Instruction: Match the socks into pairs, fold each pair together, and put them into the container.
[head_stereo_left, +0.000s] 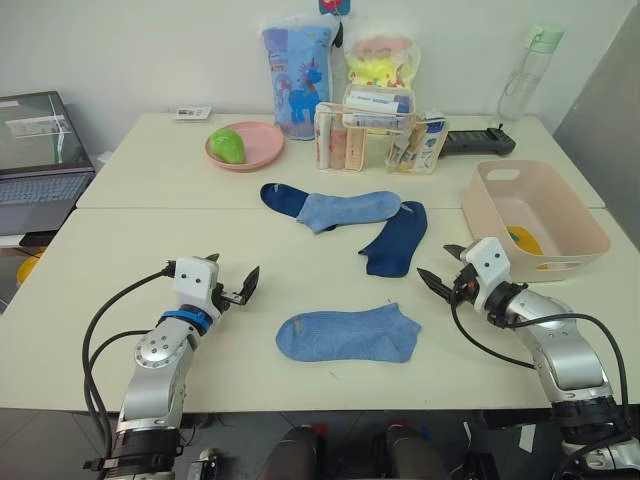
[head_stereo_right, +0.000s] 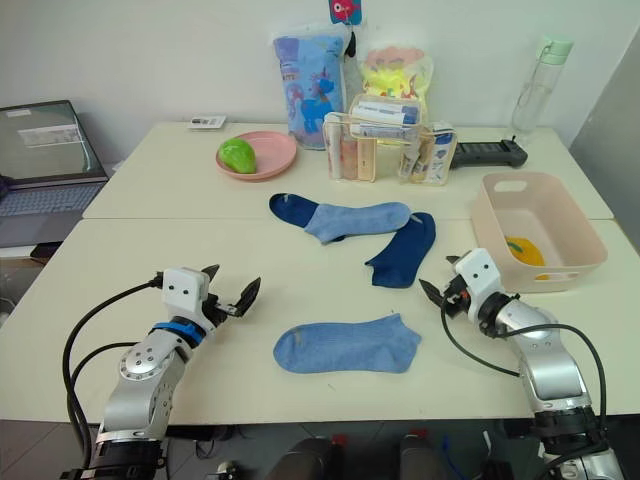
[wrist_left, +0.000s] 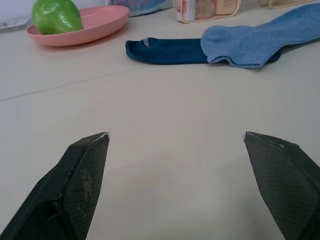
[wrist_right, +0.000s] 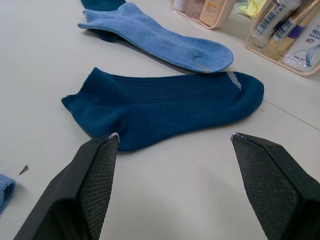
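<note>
One light blue sock (head_stereo_left: 348, 334) lies flat near the table's front, between my two grippers. Further back, a second light blue sock (head_stereo_left: 350, 208) lies across a navy sock (head_stereo_left: 282, 196). Another navy sock (head_stereo_left: 395, 240) lies just right of them, angled toward my right gripper. The pale pink container (head_stereo_left: 480, 215) stands at the right with something mustard-yellow (head_stereo_left: 523, 240) inside. My left gripper (head_stereo_left: 232, 268) hovers open and empty, left of the front sock. My right gripper (head_stereo_left: 437, 263) is open and empty, beside the container and facing the navy sock (wrist_right: 165, 107).
A pink plate (head_stereo_left: 262, 150) with a green fruit, a clear organiser (head_stereo_left: 380, 135) of toiletries, two printed bags and a water bottle (head_stereo_left: 527, 75) stand along the back. A black device (head_stereo_left: 480, 142) lies behind the container. A laptop (head_stereo_left: 40, 160) sits at the far left.
</note>
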